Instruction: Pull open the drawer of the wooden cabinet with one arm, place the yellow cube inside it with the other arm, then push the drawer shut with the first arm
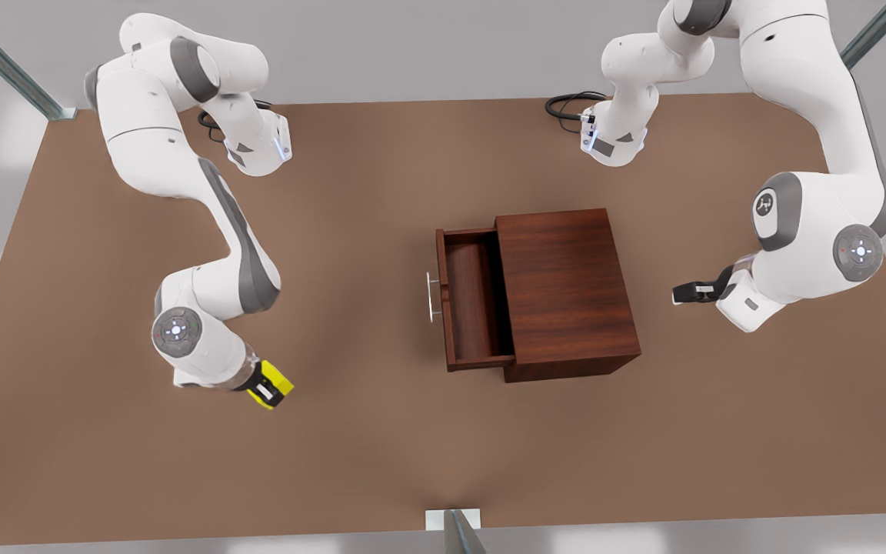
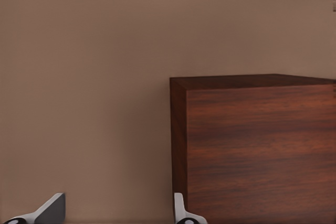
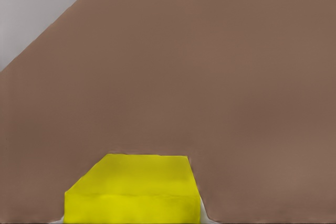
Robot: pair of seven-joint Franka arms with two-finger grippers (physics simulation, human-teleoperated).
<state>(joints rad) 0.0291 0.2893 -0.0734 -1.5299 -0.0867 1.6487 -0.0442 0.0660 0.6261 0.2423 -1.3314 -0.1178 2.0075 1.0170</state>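
Two flat faces of the yellow cube (image 1: pixel 272 385) sit between the right gripper (image 1: pixel 268 387) fingers, near the table at the front view's left, well apart from the open drawer (image 1: pixel 474 300). It looks rigid, light, probably smooth, so a centred squeeze suits. The left gripper (image 2: pixel 118 214) waits spread, beside the wooden cabinet (image 1: pixel 570 288).

The drawer (image 1: pixel 472 304) stands pulled out, its tray open from above. Bare surface (image 1: pixel 358 308) lies between it and the right hand (image 1: pixel 272 387). The wooden cabinet (image 1: pixel 566 288) blocks the left hand (image 1: pixel 681 293).
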